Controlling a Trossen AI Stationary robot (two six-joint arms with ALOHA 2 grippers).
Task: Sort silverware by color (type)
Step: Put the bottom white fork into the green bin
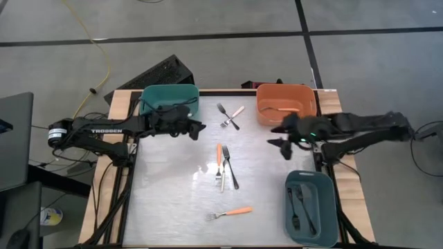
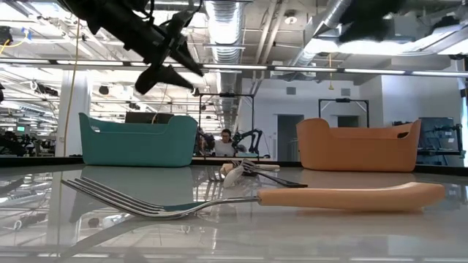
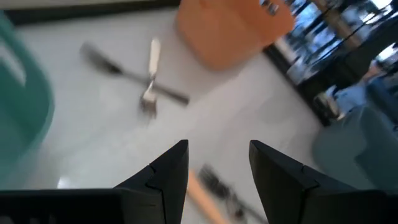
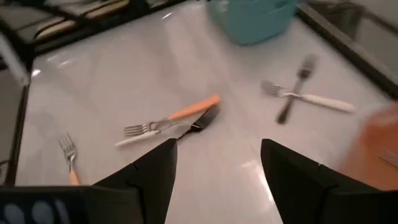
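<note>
In the middle of the table (image 1: 173, 207) sits a tight bunch of forks: an orange-handled fork (image 1: 219, 155), a black fork (image 1: 230, 169) and a pale one (image 1: 221, 181) all lying side by side, long axes running near-to-far. Further back, a white fork (image 1: 236, 113) and a dark fork (image 1: 226, 115) cross each other between the teal bin (image 1: 169, 93) and the orange bin (image 1: 285, 100). Another orange fork (image 1: 230, 212) lies alone at the near side, lengthwise left-right.

The right gripper (image 1: 284, 138) hangs just in front of the orange bin, jaws wide apart, nothing in them. The left gripper (image 1: 199, 128) hovers by the teal bin, also parted and empty. My guess: the crossed pair is closest to the left one, roughly level with it and off to its right.

The blue-grey bin (image 1: 311, 207) near right already has dark forks, count hard to make out. The orange bin has a fork in it too.
</note>
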